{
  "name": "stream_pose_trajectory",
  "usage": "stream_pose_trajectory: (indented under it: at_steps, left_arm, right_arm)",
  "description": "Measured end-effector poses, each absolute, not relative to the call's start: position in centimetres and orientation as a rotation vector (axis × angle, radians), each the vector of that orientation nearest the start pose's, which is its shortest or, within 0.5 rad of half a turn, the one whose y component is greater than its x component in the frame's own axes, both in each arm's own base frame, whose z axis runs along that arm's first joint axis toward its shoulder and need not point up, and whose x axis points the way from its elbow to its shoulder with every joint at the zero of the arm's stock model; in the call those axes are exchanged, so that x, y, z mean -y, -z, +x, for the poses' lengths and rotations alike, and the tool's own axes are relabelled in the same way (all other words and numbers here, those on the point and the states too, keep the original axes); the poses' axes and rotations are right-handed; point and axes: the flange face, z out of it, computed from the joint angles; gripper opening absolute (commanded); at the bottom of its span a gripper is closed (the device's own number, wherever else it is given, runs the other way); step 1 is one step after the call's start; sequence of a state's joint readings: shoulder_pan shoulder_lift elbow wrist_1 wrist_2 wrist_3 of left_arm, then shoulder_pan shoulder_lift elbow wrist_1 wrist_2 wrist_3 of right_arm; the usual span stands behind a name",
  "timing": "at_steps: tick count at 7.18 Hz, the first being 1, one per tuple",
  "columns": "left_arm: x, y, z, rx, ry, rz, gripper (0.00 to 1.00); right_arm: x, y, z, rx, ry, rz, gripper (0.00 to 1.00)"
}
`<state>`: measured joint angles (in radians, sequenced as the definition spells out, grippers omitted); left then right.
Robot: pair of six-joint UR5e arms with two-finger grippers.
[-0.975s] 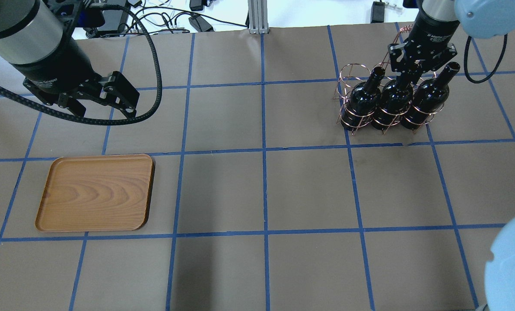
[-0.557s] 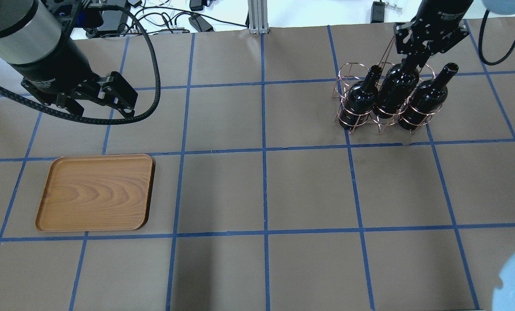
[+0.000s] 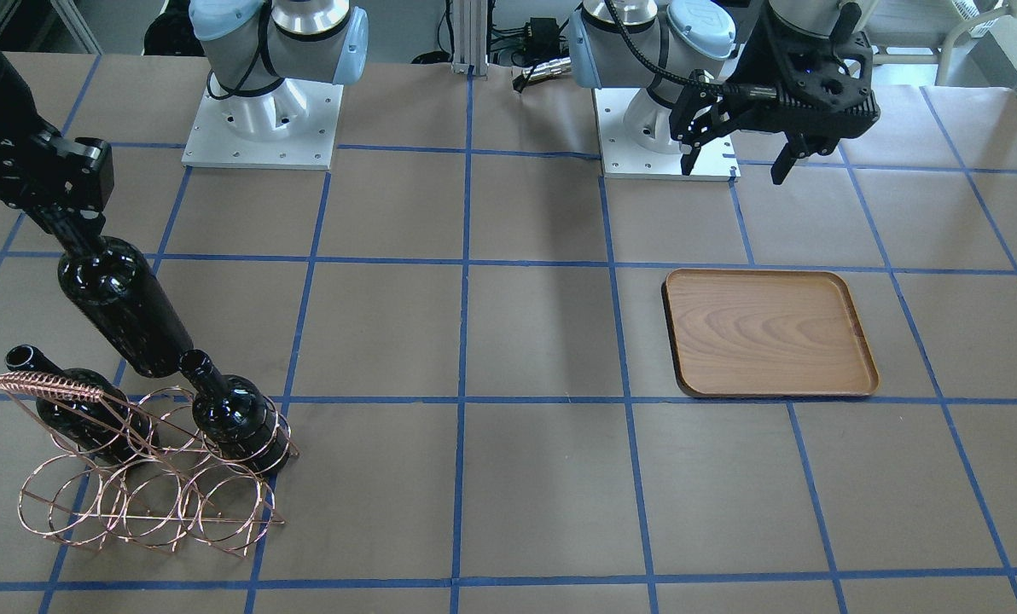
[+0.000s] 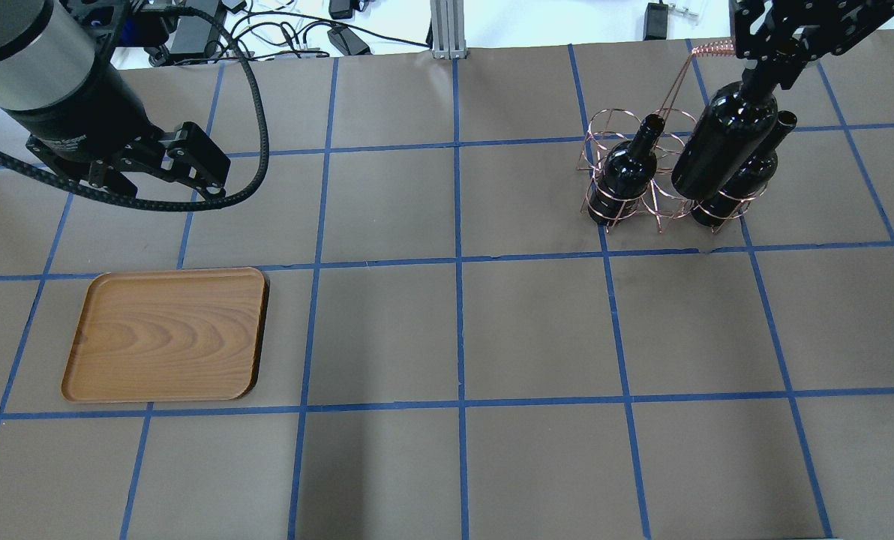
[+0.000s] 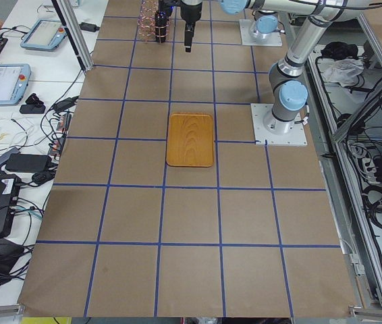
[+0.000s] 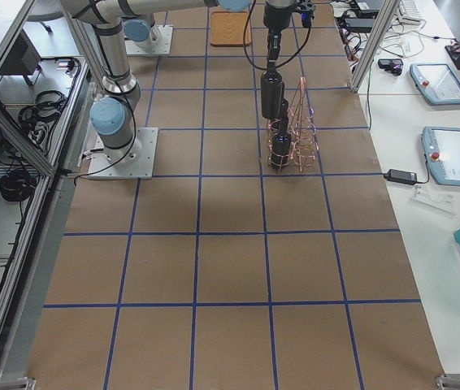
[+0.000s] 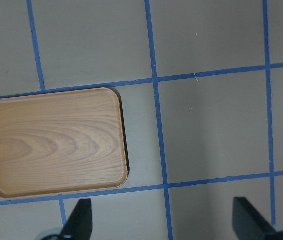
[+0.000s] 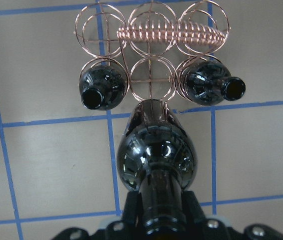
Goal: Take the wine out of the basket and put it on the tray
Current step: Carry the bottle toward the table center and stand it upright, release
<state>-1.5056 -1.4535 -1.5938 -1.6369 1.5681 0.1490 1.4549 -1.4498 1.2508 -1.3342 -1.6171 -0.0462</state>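
My right gripper [image 4: 773, 66] is shut on the neck of a near-black wine bottle [image 4: 723, 146] and holds it lifted above the copper wire basket [image 4: 709, 49]. In the front view this gripper [image 3: 73, 232] is at the left, with the bottle [image 3: 120, 307] hanging tilted over the basket [image 3: 48, 388]. Two more bottles [image 8: 103, 86] [image 8: 209, 85] stand in the basket's rings, and the ring between them is bare. The wood-grain tray [image 4: 166, 334] lies far to the left with nothing on it. My left gripper [image 4: 158, 169] is open beyond the tray, above the table.
The table is brown paper with a grid of blue tape [image 4: 458, 259]. Cables and power bricks [image 4: 327, 34] lie past its far edge. The two arm bases [image 3: 261, 119] [image 3: 666, 128] stand on the robot's side.
My right gripper has risen with the middle bottle, drawing it up out of its ring in the basket. The left arm has barely shifted.
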Motion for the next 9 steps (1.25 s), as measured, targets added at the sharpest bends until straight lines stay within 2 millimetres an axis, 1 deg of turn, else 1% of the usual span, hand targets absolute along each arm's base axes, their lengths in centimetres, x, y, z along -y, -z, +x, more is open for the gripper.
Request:
stream_pose_trajectory:
  at_steps: [1, 2, 3, 4, 6, 8, 9]
  left_arm:
    - [45.2, -52.5, -10.1, -3.138, 0.046, 0.127, 1.0]
    - [45.2, -52.6, -9.9, -3.135, 0.05, 0.133, 1.0]
    - [45.2, -52.6, -9.6, -3.129, 0.051, 0.13, 1.0]
    - [45.3, -52.6, -9.0, -3.121, 0.048, 0.113, 1.0]
    - [45.7, -52.6, -6.6, -3.12, 0.042, 0.056, 1.0]
    - [45.9, -52.6, -4.3, -3.113, 0.037, 0.131, 1.0]
    - [46.1, -52.6, -2.6, -3.114, 0.036, 0.122, 1.0]
  right_arm:
    - [53.3, -54.9, 8.7, -3.189, -0.128, 0.093, 0.07]
    - [52.2, -53.6, 12.1, -3.188, -0.173, 0.05, 0.07]
    - [50.9, -52.4, 16.2, -3.186, -0.179, 0.056, 0.04]
    - [49.7, -51.4, 20.5, -3.188, -0.164, 0.097, 0.04]
    - [47.9, -48.7, 28.9, -3.19, -0.138, 0.202, 0.02]
    - [46.2, -45.2, 36.7, -3.178, -0.121, 0.296, 0.0]
    - [45.9, -43.6, 39.2, -3.172, -0.101, 0.308, 0.01]
